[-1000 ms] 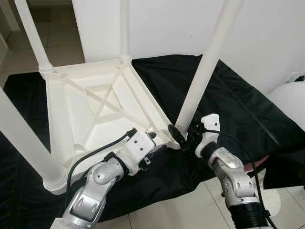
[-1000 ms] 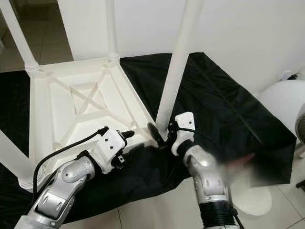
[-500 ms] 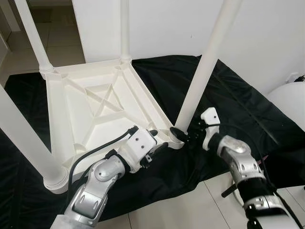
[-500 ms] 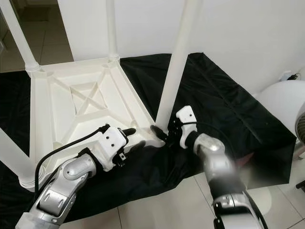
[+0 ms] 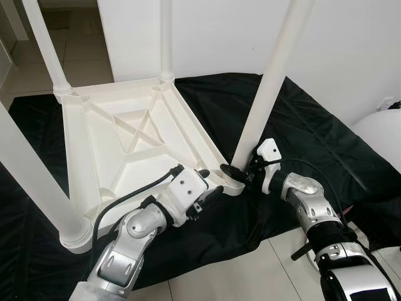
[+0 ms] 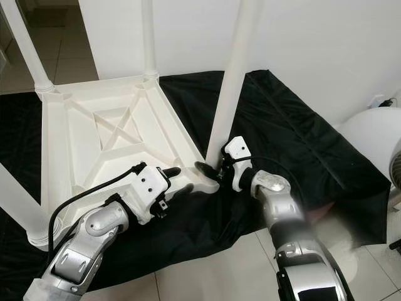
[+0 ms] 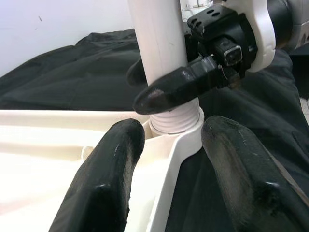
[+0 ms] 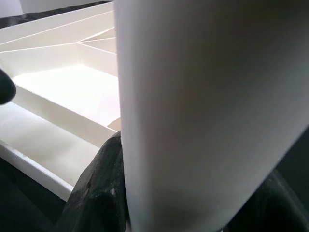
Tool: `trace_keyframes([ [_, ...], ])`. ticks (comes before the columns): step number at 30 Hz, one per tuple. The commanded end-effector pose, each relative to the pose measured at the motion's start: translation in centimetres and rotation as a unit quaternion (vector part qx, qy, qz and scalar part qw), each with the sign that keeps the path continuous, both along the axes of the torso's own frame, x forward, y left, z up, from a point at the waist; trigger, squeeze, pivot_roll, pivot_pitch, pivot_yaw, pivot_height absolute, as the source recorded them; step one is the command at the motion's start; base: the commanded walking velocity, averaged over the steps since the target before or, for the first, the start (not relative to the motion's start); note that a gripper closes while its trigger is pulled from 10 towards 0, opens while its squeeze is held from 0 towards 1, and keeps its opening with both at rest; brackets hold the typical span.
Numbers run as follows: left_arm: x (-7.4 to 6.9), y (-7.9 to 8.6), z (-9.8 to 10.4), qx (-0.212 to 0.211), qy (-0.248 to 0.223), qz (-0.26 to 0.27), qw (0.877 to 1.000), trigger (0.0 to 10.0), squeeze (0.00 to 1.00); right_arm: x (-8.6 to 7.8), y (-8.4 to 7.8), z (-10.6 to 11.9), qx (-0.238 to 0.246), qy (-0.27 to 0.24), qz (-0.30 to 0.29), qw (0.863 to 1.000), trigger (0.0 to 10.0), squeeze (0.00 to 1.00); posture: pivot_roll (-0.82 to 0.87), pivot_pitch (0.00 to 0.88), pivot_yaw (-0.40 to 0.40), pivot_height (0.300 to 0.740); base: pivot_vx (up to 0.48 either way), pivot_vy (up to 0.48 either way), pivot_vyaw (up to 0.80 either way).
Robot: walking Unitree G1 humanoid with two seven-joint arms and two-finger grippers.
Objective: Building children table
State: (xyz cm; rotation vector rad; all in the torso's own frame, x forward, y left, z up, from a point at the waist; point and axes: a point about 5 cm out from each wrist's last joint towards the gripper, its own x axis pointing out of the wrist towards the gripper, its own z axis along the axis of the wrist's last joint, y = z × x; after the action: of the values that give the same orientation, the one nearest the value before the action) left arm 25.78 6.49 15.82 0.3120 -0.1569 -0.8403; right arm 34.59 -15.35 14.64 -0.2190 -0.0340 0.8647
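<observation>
A white plastic table (image 5: pixel 125 144) lies upside down on a black cloth (image 5: pixel 313 132), its legs pointing up. The near right leg (image 5: pixel 266 94) stands in its corner socket (image 7: pixel 176 126). My right gripper (image 5: pixel 241 172) is shut on this leg just above the socket; in the right wrist view the leg (image 8: pixel 193 96) sits between the black fingers (image 8: pixel 96 193). My left gripper (image 5: pixel 210 183) is open at the same corner, with the table's rim between its fingers (image 7: pixel 113 164) and untouched.
Three more legs stand at far left (image 5: pixel 44 47), far middle (image 5: pixel 166 37) and near left (image 5: pixel 31 182). A white wall (image 5: pixel 351 50) rises behind the cloth. A round white object (image 5: pixel 382 135) sits at the right. Tiled floor (image 5: pixel 238 276) lies near me.
My right forearm has swung out to the right and its wrist has turned around the leg's base, still holding it. The left gripper has stayed at the corner.
</observation>
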Motion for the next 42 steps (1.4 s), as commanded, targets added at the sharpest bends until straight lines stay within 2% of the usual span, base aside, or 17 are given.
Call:
trace_keyframes([
  [1,0.0,0.0,-0.2,-0.001,-0.004,0.021,1.0,10.0,0.0,-0.4,-0.1,-1.0,-0.012,0.012,-0.006,1.0,10.0,0.0,0.0,0.048,-0.074,0.74,0.0,0.0,0.0],
  [4,-0.1,0.0,-0.2,-0.001,-0.004,0.022,1.0,10.0,0.0,-0.5,0.0,-0.8,0.007,0.011,-0.016,1.0,10.0,0.0,-0.01,0.051,-0.074,0.74,0.0,0.0,0.0],
  [5,-0.1,-0.1,-0.2,-0.002,-0.004,0.02,1.0,10.0,0.0,-0.6,0.2,-0.8,0.015,0.015,-0.059,0.998,10.0,0.0,-0.01,0.054,-0.075,0.74,0.0,0.0,0.0],
  [9,-0.2,-0.1,-0.2,-0.005,-0.003,0.018,1.0,10.0,0.0,-0.8,0.4,-0.9,0.03,0.027,-0.108,0.993,10.0,0.0,-0.01,0.056,-0.076,0.74,0.0,0.0,0.0],
  [12,-0.3,0.0,-0.4,-0.006,0.002,0.018,1.0,10.0,0.0,-1.6,0.7,-1.1,0.063,0.044,-0.17,0.982,10.0,0.0,-0.01,0.056,-0.073,0.74,0.0,0.0,0.0],
  [14,-0.4,0.0,-0.4,-0.006,0.003,0.018,1.0,10.0,0.0,-1.8,0.8,-1.2,0.068,0.046,-0.182,0.98,10.0,0.0,-0.02,0.056,-0.071,0.74,0.0,0.0,0.0],
  [17,-0.6,-0.1,-0.6,-0.002,0.005,0.011,1.0,10.0,0.0,-2.7,1.8,-1.7,0.084,0.054,-0.236,0.967,10.0,0.0,-0.02,0.053,-0.064,0.74,0.0,0.0,0.0],
  [23,-0.5,-0.1,-0.6,-0.001,0.005,0.011,1.0,10.0,0.0,-3.3,2.2,-2.0,0.079,0.055,-0.283,0.954,10.0,0.0,-0.02,0.05,-0.055,0.74,0.0,0.0,0.0],
  [25,-0.4,0.1,-0.6,-0.001,0.006,0.012,1.0,10.0,0.0,-4.1,2.4,-2.4,0.095,0.064,-0.375,0.92,10.0,0.0,-0.02,0.047,-0.055,0.74,0.0,0.0,0.0],
  [26,-0.4,0.1,-0.6,-0.001,0.006,0.012,1.0,10.0,0.0,-4.1,2.4,-2.4,0.095,0.064,-0.375,0.92,10.0,0.0,-0.02,0.047,-0.055,0.74,0.0,0.0,0.0],
  [27,-0.4,0.1,-0.6,0.0,0.006,0.012,1.0,10.0,0.0,-4.4,2.4,-2.5,0.107,0.071,-0.41,0.903,10.0,0.0,-0.02,0.047,-0.055,0.74,0.0,0.0,0.0],
  [28,-0.4,0.1,-0.6,0.0,0.007,0.013,1.0,10.0,0.0,-4.7,2.9,-2.5,0.123,0.083,-0.421,0.895,10.0,0.0,-0.02,0.047,-0.054,0.74,0.0,0.0,0.0],
  [32,-0.6,-0.1,-0.5,-0.004,0.008,0.007,1.0,10.0,0.0,-5.5,5.1,-2.4,0.139,0.104,-0.393,0.903,10.0,0.0,-0.02,0.043,-0.054,0.74,0.0,0.0,0.0],
  [37,-0.6,0.0,-0.6,0.002,0.008,0.006,1.0,10.0,0.0,-5.4,4.7,-2.0,0.138,0.098,-0.394,0.904,10.0,0.0,-0.01,0.034,-0.053,0.74,0.0,0.0,0.0],
  [38,-0.5,0.1,-0.6,0.002,0.007,0.006,1.0,10.0,0.0,-5.2,4.4,-1.8,0.138,0.092,-0.392,0.905,10.0,0.38,-0.01,0.033,-0.054,0.74,0.0,0.0,0.0],
  [39,-0.5,0.1,-0.6,0.003,0.007,0.007,1.0,10.0,0.0,-5.1,4.2,-1.7,0.139,0.086,-0.391,0.906,10.0,0.91,-0.01,0.033,-0.054,0.74,0.0,0.0,0.0],
  [42,-0.4,0.1,-0.6,0.003,0.006,0.007,1.0,10.0,0.0,-5.0,4.0,-1.5,0.139,0.082,-0.392,0.906,10.0,0.91,-0.01,0.033,-0.054,0.74,0.0,0.0,0.0],
])
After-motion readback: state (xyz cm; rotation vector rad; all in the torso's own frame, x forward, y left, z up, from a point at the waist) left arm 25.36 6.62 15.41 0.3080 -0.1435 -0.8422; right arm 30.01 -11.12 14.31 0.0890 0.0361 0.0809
